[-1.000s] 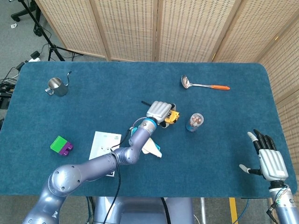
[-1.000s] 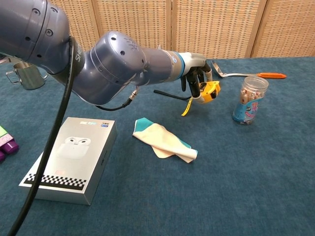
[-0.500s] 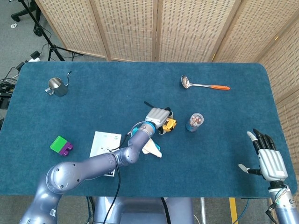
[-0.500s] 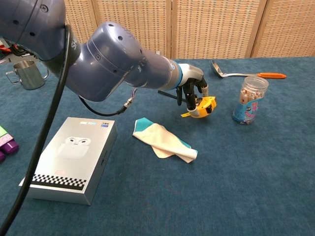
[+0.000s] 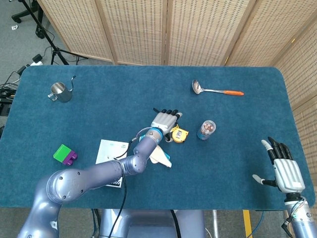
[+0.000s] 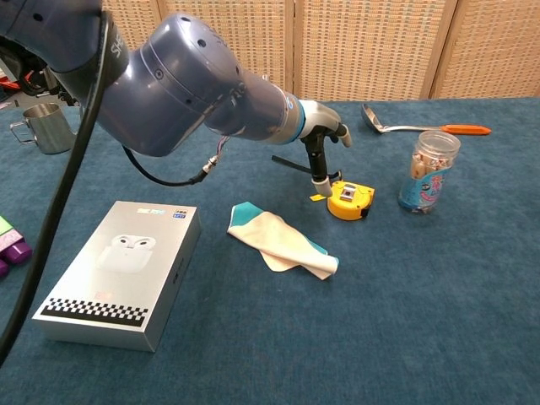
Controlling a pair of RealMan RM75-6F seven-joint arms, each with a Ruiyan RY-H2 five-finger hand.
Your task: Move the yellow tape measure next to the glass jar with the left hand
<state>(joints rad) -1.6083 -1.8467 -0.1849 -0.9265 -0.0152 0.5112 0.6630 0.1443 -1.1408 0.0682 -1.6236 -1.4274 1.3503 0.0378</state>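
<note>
One thing for you, tape: yellow tape measure (image 6: 350, 201) flat on blue counter (image 6: 439, 287), near clear glass jar (image 6: 429, 171).
Left hand (image 6: 321, 140): fingers spread, holding nothing, just beside tape.
Right hand (image 5: 284, 167): spread, far off.

Tape measure (image 6: 350, 199) down, seemingly released.

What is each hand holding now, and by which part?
Nothing. The left hand is open above the yellow tape measure, which lies on the table. The right hand is open and empty.
</note>
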